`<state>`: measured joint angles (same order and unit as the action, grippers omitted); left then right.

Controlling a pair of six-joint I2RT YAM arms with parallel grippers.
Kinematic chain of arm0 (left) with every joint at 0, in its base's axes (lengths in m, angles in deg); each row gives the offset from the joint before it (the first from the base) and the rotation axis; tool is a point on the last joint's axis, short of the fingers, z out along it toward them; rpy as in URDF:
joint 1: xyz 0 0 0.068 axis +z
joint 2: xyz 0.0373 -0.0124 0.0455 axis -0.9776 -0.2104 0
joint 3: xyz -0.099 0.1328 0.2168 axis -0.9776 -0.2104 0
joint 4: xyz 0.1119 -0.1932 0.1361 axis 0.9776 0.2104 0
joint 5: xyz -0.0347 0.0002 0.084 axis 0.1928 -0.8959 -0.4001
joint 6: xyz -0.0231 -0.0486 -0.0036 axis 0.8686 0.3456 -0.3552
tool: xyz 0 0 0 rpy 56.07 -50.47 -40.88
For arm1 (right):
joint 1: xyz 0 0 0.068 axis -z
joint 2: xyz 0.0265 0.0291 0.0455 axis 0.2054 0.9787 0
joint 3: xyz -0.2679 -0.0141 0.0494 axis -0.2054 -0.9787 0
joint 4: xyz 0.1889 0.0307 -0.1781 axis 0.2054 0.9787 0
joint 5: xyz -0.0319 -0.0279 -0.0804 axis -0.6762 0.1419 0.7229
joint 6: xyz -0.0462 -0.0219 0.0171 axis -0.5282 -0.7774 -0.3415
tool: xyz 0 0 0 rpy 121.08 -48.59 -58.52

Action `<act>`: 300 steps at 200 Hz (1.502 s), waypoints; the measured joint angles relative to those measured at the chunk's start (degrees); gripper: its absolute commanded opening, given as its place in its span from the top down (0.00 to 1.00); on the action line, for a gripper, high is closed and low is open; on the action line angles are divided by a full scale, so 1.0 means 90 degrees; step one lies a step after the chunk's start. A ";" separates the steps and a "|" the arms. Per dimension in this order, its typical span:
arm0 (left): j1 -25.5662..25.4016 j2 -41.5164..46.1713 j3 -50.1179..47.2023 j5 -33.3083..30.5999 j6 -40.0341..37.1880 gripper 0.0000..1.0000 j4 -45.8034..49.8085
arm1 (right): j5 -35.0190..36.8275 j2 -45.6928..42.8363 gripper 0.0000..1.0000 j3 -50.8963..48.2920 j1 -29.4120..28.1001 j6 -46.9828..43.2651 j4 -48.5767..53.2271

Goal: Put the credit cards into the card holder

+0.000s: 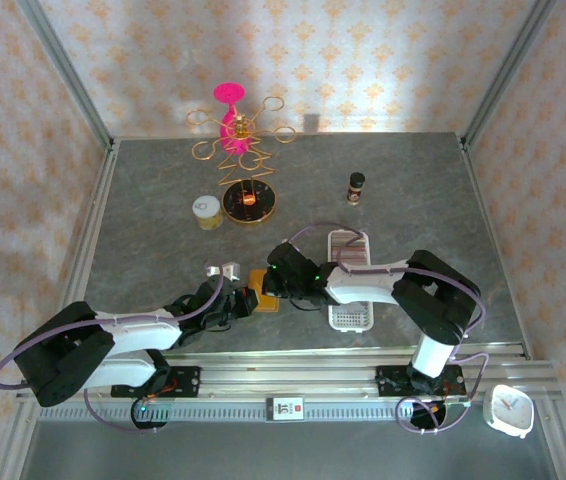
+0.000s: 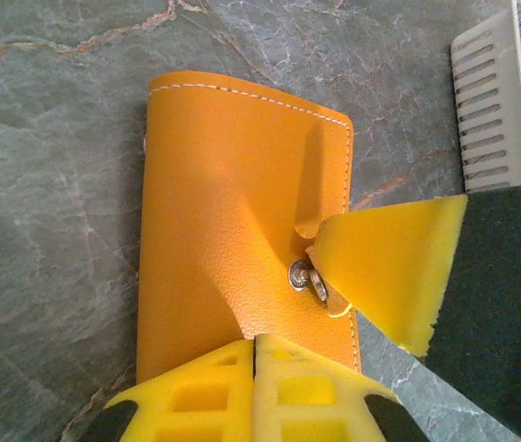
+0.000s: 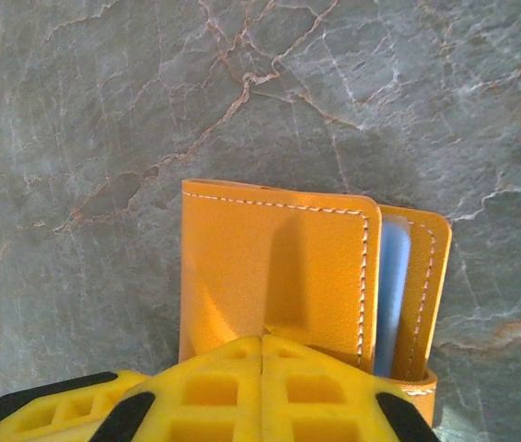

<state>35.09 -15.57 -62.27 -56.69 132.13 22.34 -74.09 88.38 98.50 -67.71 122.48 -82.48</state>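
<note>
Desk: a grey marbled stone-look desk (image 3: 150,110) carries everything.
Card holder: the orange leather-like folding wallet (image 2: 233,203) lies on the desk between the two arms, just left of a long white slotted plastic tray (image 2: 486,110).
Wallet state: it is folded. In the right wrist view its stitched cover stands slightly apart from the back leaf along the right side.
Card: a pale blue plastic card (image 3: 391,285) sits in that gap between the two orange leaves, and only a narrow strip of it shows.
Left pincer: the left pincer (image 2: 256,364) is clenched on the wallet's near edge. Its yellow pads are pressed together, and a crease in the leather runs up into their seam.
Right pincer: the right pincer (image 3: 261,354) is clenched on the wallet from the opposite side. In the left wrist view its yellow pad meets the small closing tab right beside the metal snap (image 2: 299,274), and the tab curls up against it.
Farther back: a pink-and-gold wire stand (image 1: 233,125) and a small dark bottle (image 1: 356,186) stand well apart from the wallet.
</note>
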 measured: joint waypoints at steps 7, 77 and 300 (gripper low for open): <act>0.0000 0.0000 0.0000 0.0000 0.0000 1.00 0.0000 | 0.0000 0.0000 1.00 -0.0005 0.0000 0.0007 -0.0015; 0.0000 0.0000 -0.0005 0.0000 0.0000 1.00 -0.0007 | 0.0022 0.0000 1.00 -0.0068 0.0000 0.0097 -0.0168; 0.0000 0.0114 -0.0090 -0.0056 0.0017 1.00 -0.0034 | 0.1086 0.0206 1.00 -0.0168 -0.0517 0.0226 -0.0520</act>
<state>35.09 -14.54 -63.08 -57.19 132.28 22.03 -64.32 90.24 96.99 -72.36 124.51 -87.16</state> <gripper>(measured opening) 0.049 0.050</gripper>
